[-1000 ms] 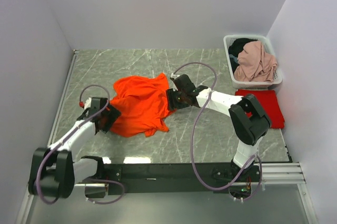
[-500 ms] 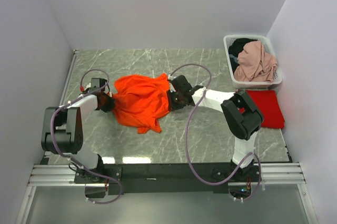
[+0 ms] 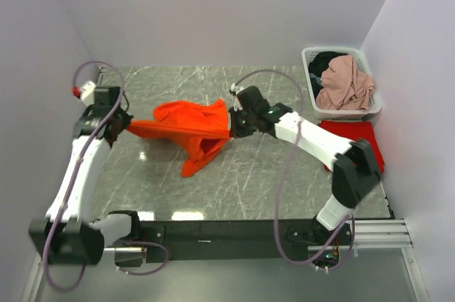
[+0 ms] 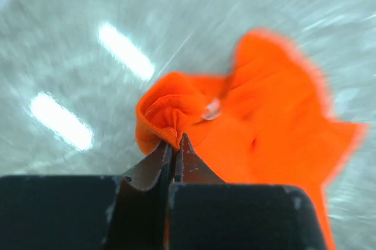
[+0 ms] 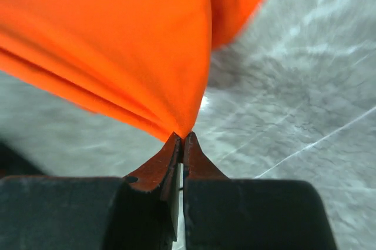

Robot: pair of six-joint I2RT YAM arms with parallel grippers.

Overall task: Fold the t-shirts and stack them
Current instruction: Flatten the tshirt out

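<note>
Left gripper [image 4: 174, 141], right gripper [image 5: 180, 138] both clamped tight on bright orange cloth t-shirt [image 3: 186, 126], frame centre; I should pull evenly, lower flat.

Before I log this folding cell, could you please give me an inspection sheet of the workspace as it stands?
Surface: grey marbled table, glossy, with light reflections near the front.
Job's things: orange t-shirt stretched between both claws, its middle sagging; red t-shirt lying flat at the right edge, partly hidden by the right arm.
Clutter: white basket at far right, holding a pink garment and a dark garment.
Claws: left claw shut on one end of the orange t-shirt; right claw shut on the other.
Cables: left cable and right cable, purple, looping clear of the cloth.
Surroundings: plain pale walls.
</note>
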